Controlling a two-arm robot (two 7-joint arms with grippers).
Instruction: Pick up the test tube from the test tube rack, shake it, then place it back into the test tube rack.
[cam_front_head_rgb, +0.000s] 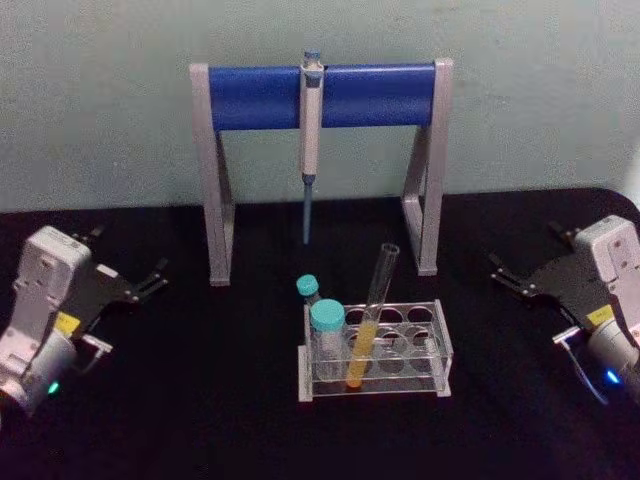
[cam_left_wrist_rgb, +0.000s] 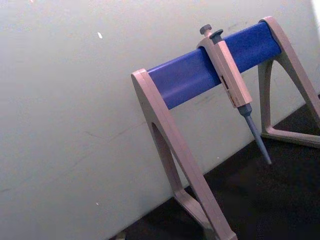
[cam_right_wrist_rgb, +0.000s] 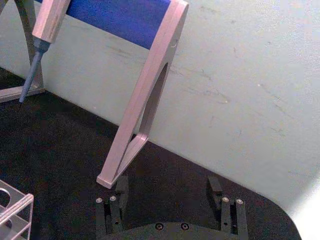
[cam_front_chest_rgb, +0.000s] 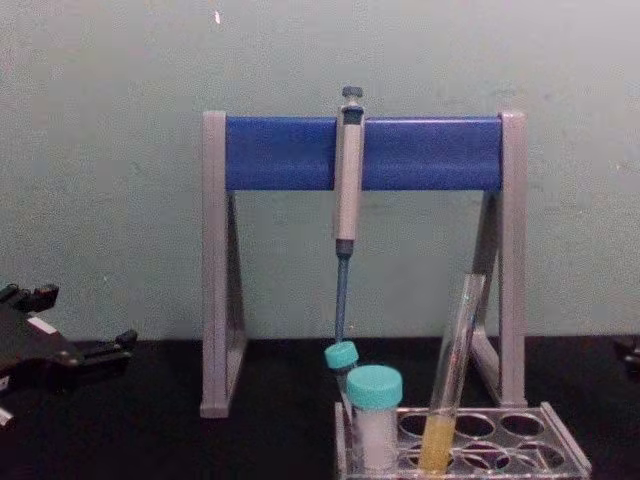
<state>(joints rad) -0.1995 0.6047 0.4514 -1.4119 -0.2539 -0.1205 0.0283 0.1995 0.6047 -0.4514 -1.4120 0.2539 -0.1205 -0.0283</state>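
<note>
Near centre, the tube (cam_front_head_rgb: 373, 305) leans in the rack (cam_front_head_rgb: 443, 345). Light, slick, fragile glass with an open top, so I'd pinch it gently above the liquid (cam_front_head_rgb: 358, 365). Left gripper (cam_front_head_rgb: 155, 280) and right gripper (cam_front_head_rgb: 497, 272) sit wide, jaws apart.

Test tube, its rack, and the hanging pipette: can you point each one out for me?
test tube (cam_front_head_rgb: 372, 312): head view, on the bare glass at mid-height.
test tube rack (cam_front_head_rgb: 443, 350): head view, on its right end wall.
pipette (cam_front_head_rgb: 311, 120): head view, on its grey body.
</note>
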